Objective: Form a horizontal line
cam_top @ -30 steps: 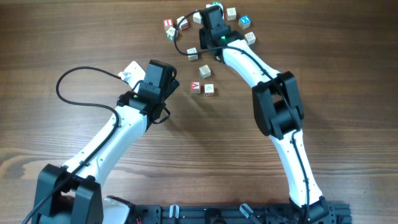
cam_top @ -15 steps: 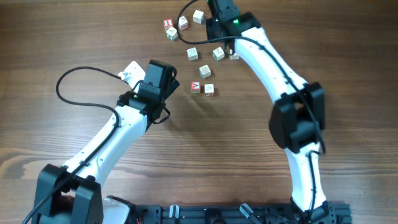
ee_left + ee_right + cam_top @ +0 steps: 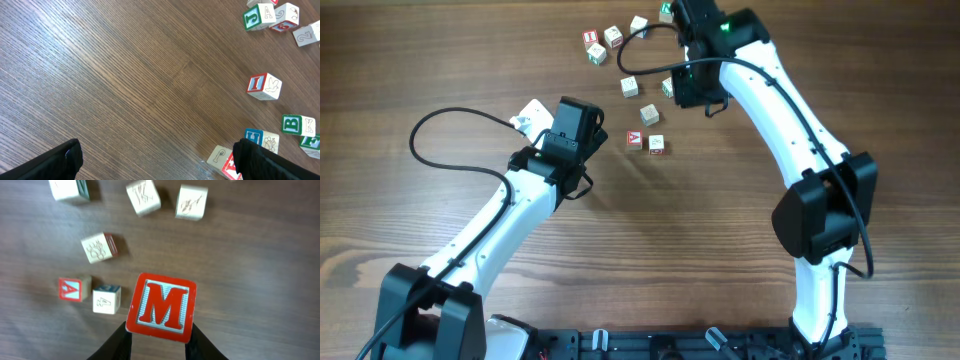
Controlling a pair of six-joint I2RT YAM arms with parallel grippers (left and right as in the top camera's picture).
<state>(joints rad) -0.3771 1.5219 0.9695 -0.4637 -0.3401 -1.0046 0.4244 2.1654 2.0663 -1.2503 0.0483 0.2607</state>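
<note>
My right gripper (image 3: 160,330) is shut on a cube with a red "M" face (image 3: 161,307) and holds it above the table. Below it to the left lie the red "A" cube (image 3: 70,289) and a pale cube with a mostly plain top (image 3: 106,299), side by side. In the overhead view these two sit at mid-table, the "A" cube (image 3: 634,139) left of the plain one (image 3: 656,144). The right gripper (image 3: 698,85) is behind and right of them and hides the M cube there. My left gripper (image 3: 160,165) is open and empty, just left of the pair (image 3: 582,140).
Several other alphabet cubes lie scattered behind the pair, such as one (image 3: 649,114) close behind, one (image 3: 629,87) further back and a cluster at the far edge (image 3: 596,54). The left wrist view shows a red "I" cube (image 3: 260,85) and a green "B" cube (image 3: 292,125).
My right arm has swung right and come back toward the front from the far cluster of cubes, carrying the M cube. The left arm has not moved.
</note>
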